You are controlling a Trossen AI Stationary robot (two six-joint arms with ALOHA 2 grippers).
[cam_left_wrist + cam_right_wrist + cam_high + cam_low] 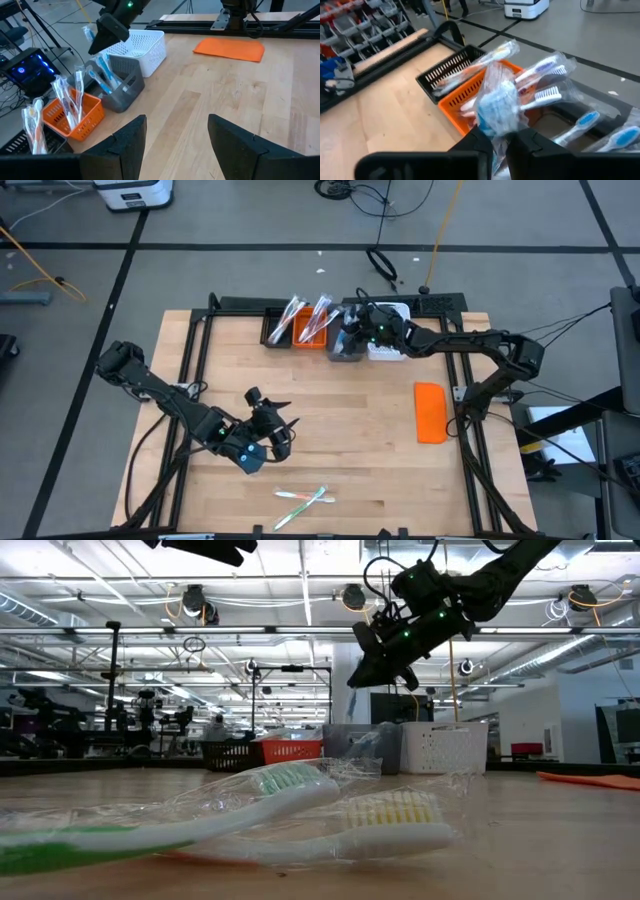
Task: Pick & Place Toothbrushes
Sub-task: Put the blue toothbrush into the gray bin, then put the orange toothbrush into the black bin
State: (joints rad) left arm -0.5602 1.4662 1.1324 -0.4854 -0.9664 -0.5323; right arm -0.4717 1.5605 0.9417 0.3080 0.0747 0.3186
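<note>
My right gripper (352, 330) hovers over the grey bin (345, 354) at the table's far edge, shut on a clear-wrapped toothbrush with a blue head (496, 102). More wrapped toothbrushes stand in the orange bin (75, 117), the black bin (445, 72) and the grey bin (125, 85). Two toothbrushes (301, 498) lie flat near the front edge, a green-handled one (200, 818) and a white one (385, 828). My left gripper (175, 145) hangs open over the near left of the table, holding nothing. My right gripper pinches the wrapped toothbrush between its two fingers (479, 142). The blue head end in its crinkled wrapper (495, 115) juts out past the fingertips; the fingers hide the handle. The fingers reach in from the table's right, slanting slightly down. The brush is lifted clear of the bins.
A white basket (392, 345) stands right of the grey bin. A flat orange block (430, 412) lies on the right side of the table. Black frame rails (200, 350) run along the table's edges. Bare wood lies between the arms in the table's middle.
</note>
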